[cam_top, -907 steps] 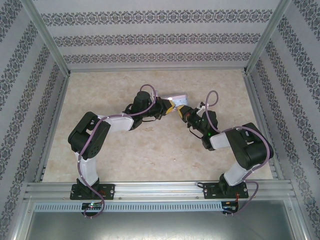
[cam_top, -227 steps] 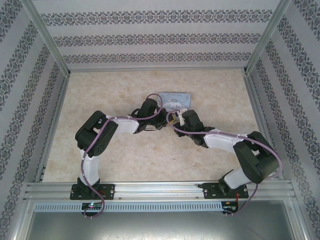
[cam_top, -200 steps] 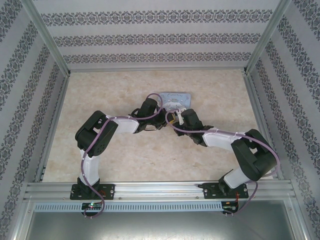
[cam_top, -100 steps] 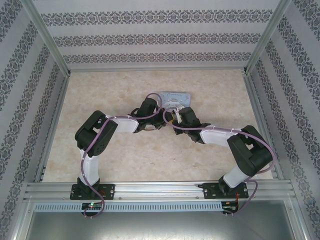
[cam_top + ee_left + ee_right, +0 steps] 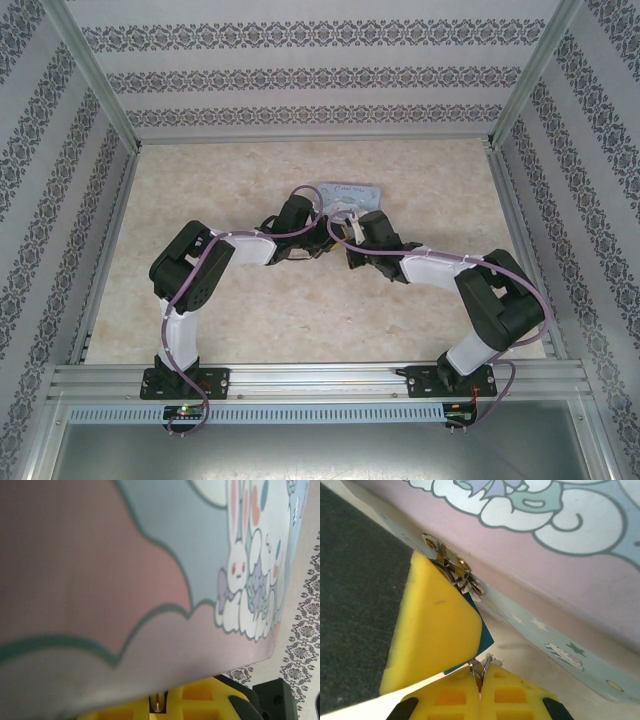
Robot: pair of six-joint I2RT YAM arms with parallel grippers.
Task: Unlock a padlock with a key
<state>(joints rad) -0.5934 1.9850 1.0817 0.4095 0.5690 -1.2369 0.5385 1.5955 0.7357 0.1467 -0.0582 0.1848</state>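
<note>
Key [image 5: 479, 672] between right end effector's [image 5: 480, 681] closed pads [image 5: 512, 695], near tin [image 5: 560, 575]

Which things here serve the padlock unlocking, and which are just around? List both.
For the job:
- key, pinched in the shut right gripper
- padlock, seemingly the dark piece below the metal clasp
- tin, which carries that clasp
- left gripper, shut, at the tin

Just around:
- table
- patterned walls
</note>
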